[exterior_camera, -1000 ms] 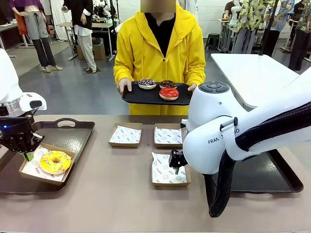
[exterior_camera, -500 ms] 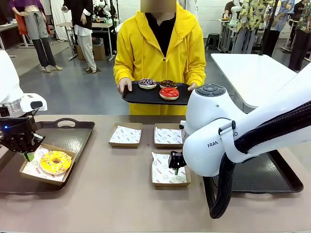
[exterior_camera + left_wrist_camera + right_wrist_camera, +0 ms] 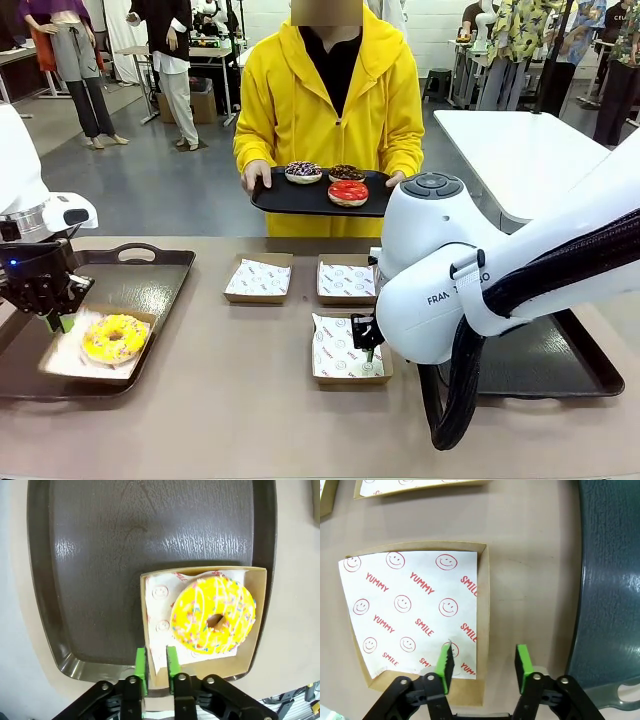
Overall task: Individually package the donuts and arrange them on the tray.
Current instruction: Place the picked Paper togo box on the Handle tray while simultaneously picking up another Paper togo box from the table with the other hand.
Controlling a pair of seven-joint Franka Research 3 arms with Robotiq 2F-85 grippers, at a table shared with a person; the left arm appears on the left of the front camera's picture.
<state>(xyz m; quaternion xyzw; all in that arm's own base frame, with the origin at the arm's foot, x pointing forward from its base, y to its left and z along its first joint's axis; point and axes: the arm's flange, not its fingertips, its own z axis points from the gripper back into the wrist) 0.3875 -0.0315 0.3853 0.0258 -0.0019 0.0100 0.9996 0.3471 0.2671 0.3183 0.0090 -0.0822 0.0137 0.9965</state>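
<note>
Left tray (image 3: 150, 285): yellow donut (image 3: 213, 615) sits in lined box (image 3: 210, 669) at tray's near corner, so first package judged delivered. Left gripper (image 3: 157, 664) straddles box wall, pads close together. Slackened, but verify before you retract.

Centre: person holds black tray (image 3: 275, 203) carrying three unpacked donuts (image 3: 348, 192), offered toward table.

Right gripper (image 3: 484, 667) spread wide astride wall of empty box (image 3: 482, 590), apparently poised to pinch it. Right tray (image 3: 560, 365) just beside.
</note>
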